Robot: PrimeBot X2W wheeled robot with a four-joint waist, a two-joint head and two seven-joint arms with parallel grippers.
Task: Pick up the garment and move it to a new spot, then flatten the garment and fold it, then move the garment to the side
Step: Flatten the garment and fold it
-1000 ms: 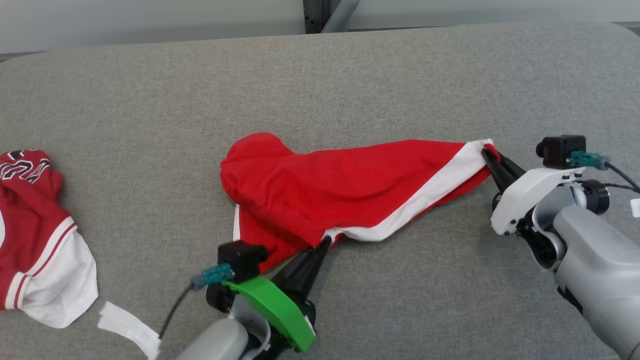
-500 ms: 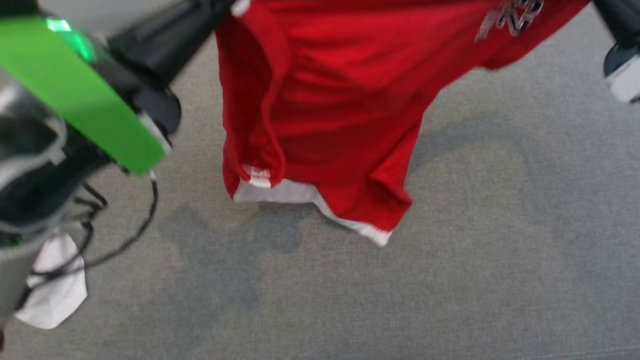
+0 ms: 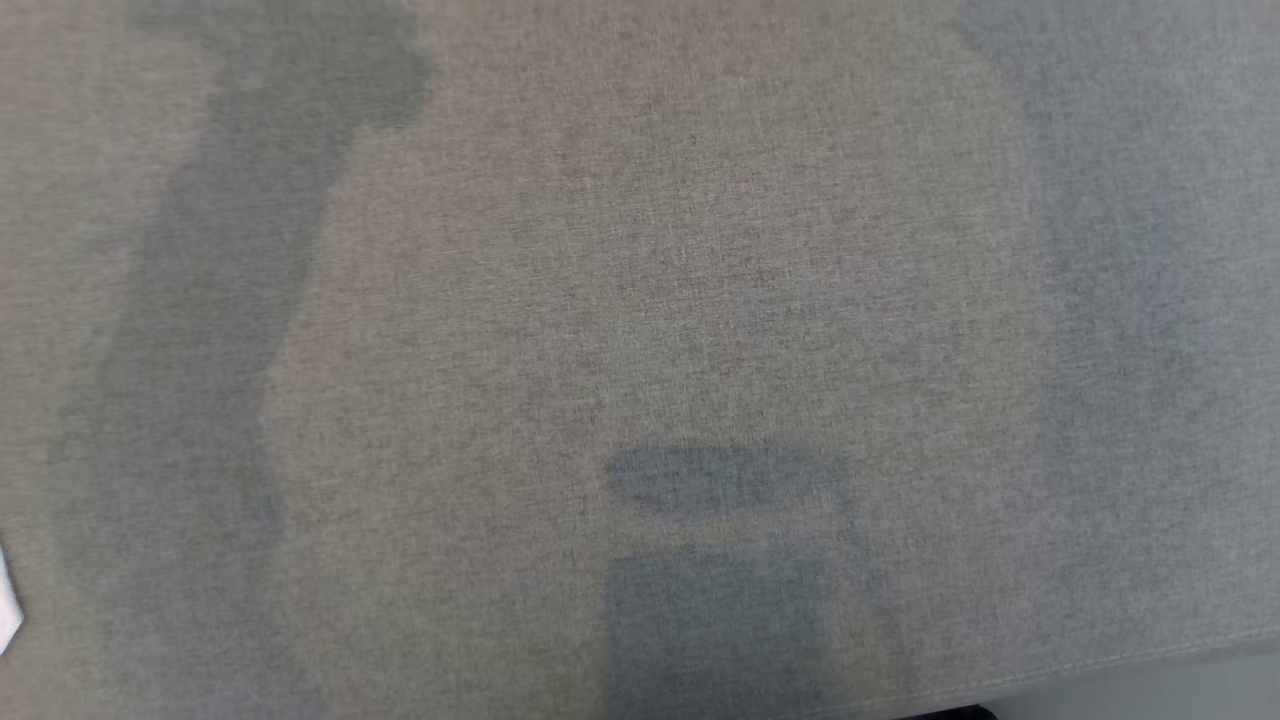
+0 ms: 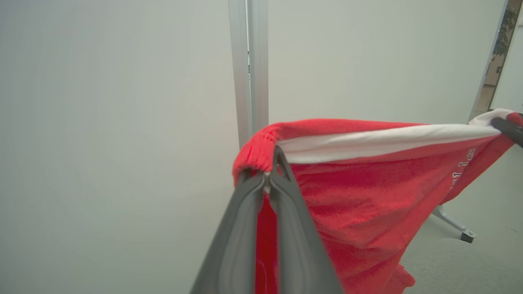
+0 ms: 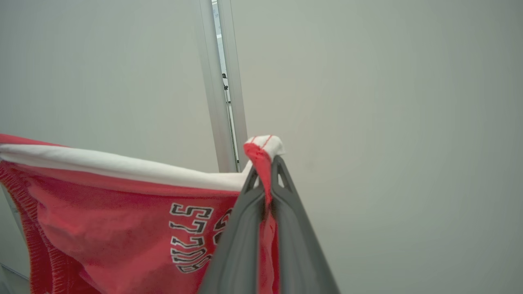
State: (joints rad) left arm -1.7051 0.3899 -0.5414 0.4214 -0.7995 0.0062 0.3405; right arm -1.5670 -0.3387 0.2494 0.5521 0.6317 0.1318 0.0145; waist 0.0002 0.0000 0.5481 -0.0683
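The garment [image 4: 359, 188] is red cloth with a white band and black-and-white lettering. It hangs in the air, stretched between my two grippers. My left gripper [image 4: 271, 169] is shut on one top corner of the red cloth. In the left wrist view the other arm's dark fingertip [image 4: 506, 128] pinches the far corner at the right edge. My right gripper [image 5: 267, 171] is shut on the white-edged corner of the garment [image 5: 122, 220], with the lettering just left of its fingers [image 5: 245, 228].
The head view looks down on the grey fabric surface [image 3: 640, 300], with dark shadows across it and a white scrap [image 3: 8, 605] at the left edge. Behind the cloth stand a pale wall [image 4: 102, 122] and a grey upright post [image 4: 249, 61].
Both grippers have lifted the garment off the grey surface and up out of the head view. The head camera has also shifted and now looks at bare fabric and shadows.
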